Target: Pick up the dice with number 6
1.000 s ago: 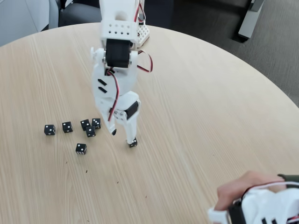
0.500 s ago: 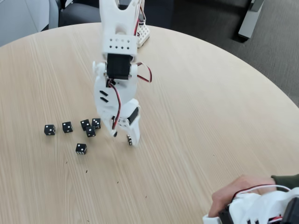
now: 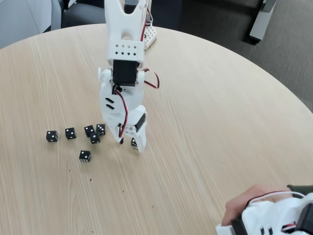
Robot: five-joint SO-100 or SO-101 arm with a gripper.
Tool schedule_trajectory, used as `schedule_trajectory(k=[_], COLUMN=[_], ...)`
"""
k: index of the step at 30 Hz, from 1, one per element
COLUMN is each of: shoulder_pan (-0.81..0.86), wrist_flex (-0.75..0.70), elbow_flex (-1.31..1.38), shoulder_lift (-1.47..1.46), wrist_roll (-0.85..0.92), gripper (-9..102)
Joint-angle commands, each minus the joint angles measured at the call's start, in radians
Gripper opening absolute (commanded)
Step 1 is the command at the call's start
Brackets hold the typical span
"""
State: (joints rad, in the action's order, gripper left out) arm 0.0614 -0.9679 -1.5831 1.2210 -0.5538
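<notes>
Nearest the fixed view, a hand (image 3: 247,204) is resting on a second white arm at the table's (image 3: 220,112) edge. Mid-table, the gripper (image 3: 129,143) is standing tip-down with jaws closing around the dice with number 6 (image 3: 133,142), which is sitting between them; firm contact cannot be told. Judged light, rigid, smooth: squeeze 2 opposite flat faces. 6 other dice (image 3: 85,156) are lying left.

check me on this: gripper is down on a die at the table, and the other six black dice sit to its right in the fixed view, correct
Not quite. The fixed view shows the other dice to the left of the gripper, not the right. The rest holds: the gripper is down at the table around a black die.
</notes>
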Motion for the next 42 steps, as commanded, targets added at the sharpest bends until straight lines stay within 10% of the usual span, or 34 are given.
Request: schedule_trajectory(k=[1, 42], shoulder_pan=[0.0, -0.149], wrist_flex=[-0.006, -0.011], elbow_flex=[0.02, 0.011], shoulder_lift=[0.008, 0.008], wrist_roll=[-0.015, -0.054], gripper=[20, 6])
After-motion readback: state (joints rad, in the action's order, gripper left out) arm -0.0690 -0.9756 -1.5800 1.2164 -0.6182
